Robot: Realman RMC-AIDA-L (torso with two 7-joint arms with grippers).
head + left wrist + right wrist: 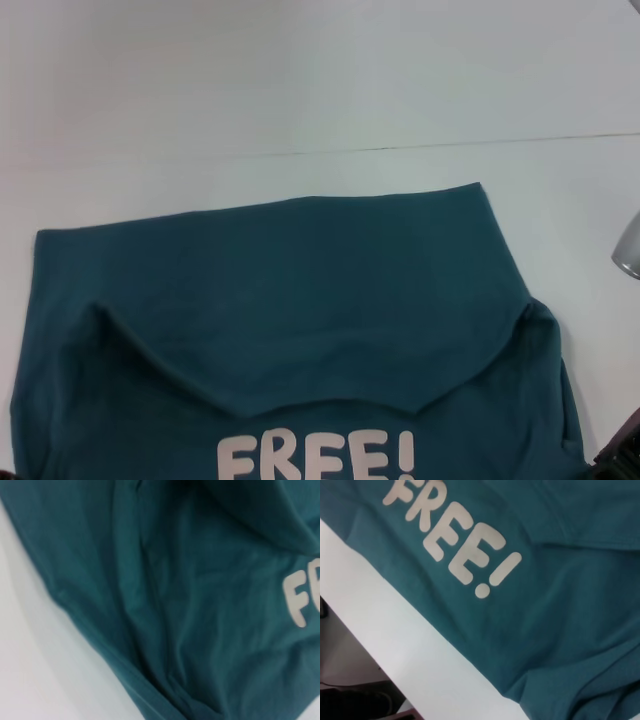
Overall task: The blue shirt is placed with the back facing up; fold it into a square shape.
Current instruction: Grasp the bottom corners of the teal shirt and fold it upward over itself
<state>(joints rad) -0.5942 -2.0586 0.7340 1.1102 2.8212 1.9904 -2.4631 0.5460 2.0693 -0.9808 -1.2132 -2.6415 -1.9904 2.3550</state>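
Note:
The blue shirt (pixel 290 290) lies flat on the white table (pixel 300 90), reaching down to the near edge of the head view. Its far part is folded toward me as a plain teal flap whose edge dips in a shallow V. Below that flap, white "FREE!" lettering (pixel 315 458) faces up. The left wrist view looks down on wrinkled shirt cloth (pixel 190 610) with the start of the lettering (pixel 300 600) at one side. In the right wrist view the full lettering (pixel 455 540) shows close to a shirt edge and the table edge (pixel 395 650). Neither gripper's fingers appear in either wrist view.
A seam line (pixel 450 145) crosses the table beyond the shirt. A grey rounded object (pixel 628 245) sticks in at the right edge of the head view, and a dark shape (pixel 622 450) sits at the bottom right corner. Past the table edge is dark floor (pixel 350 700).

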